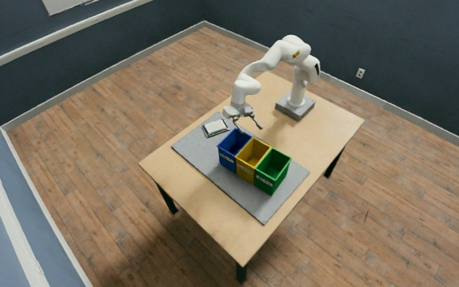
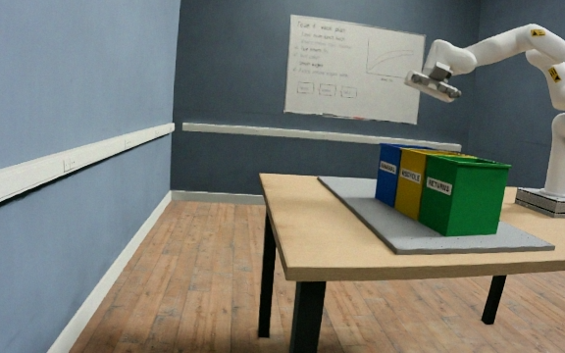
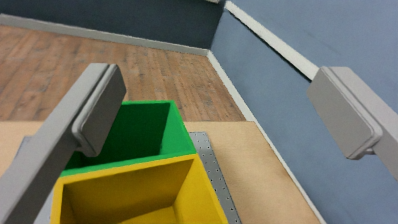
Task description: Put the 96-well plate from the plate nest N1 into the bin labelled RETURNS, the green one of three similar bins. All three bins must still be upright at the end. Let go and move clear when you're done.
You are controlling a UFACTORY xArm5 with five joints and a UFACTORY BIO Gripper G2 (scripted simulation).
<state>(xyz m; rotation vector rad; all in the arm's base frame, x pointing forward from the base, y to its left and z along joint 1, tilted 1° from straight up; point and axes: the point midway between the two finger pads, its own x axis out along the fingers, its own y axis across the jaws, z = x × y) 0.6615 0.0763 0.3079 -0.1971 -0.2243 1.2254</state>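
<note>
The pale 96-well plate [image 1: 216, 126] lies in the dark-edged nest N1 [image 1: 214, 134] at the mat's far left end in the top view. The green RETURNS bin [image 1: 279, 178] [image 2: 479, 201] [image 3: 142, 130] stands upright at the other end of the row of bins. The visible part of its inside is empty; its floor is partly hidden. My gripper [image 1: 250, 129] [image 2: 434, 85] [image 3: 222, 111] is open, with nothing between the fingers. It is raised above and behind the blue bin, to the plate's right in the top view.
The blue bin [image 1: 226, 159] [image 2: 386, 188] and the yellow bin [image 1: 245, 171] [image 2: 409, 193] [image 3: 130, 190] stand upright beside the green one, close together. All three are on the grey mat [image 1: 198, 149] [image 2: 356, 206] [image 3: 212, 170]. The arm's base [image 1: 295, 108] [image 2: 554, 203] stands behind.
</note>
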